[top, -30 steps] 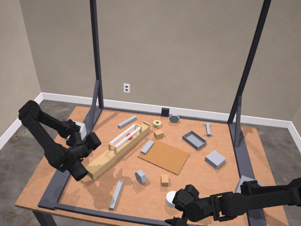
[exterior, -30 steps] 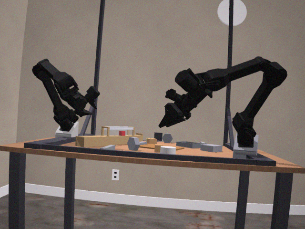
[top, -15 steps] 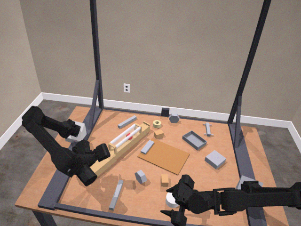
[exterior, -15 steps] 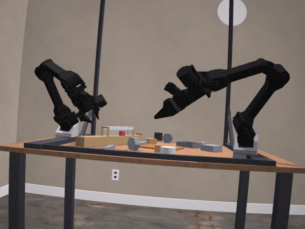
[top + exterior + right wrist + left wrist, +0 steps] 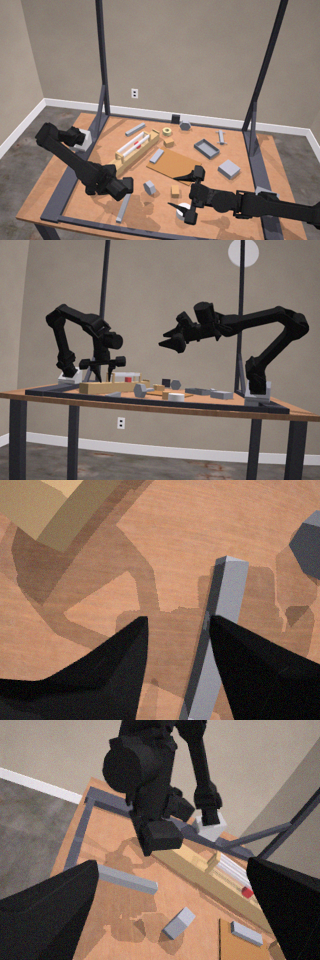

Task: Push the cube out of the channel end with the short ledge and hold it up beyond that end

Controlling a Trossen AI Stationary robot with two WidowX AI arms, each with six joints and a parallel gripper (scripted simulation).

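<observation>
The red cube (image 5: 137, 145) (image 5: 128, 379) (image 5: 247, 892) sits inside the wooden channel (image 5: 139, 154) (image 5: 95, 387) (image 5: 25, 510), under its pale roof rails (image 5: 124, 374). The raised lip (image 5: 155, 131) stands at the channel's far end, beyond a short ledge. My right gripper (image 5: 105, 381) (image 5: 179, 624) is partly open and empty, pointing down. A long grey bar (image 5: 123, 207) (image 5: 128, 879) (image 5: 234, 590) lies below it on the table, partly behind one fingertip in the right wrist view. My left gripper (image 5: 171, 191) (image 5: 161, 339) (image 5: 174, 867) is wide open and empty, high above the table.
A grey hexagonal block (image 5: 149, 187) (image 5: 140, 390) (image 5: 307, 545) stands near the bar. A white cylinder (image 5: 176, 397) and a small orange block (image 5: 174, 191) lie below the left gripper. An orange board (image 5: 178, 164) carries a grey block. A grey tray (image 5: 206, 148) lies beyond.
</observation>
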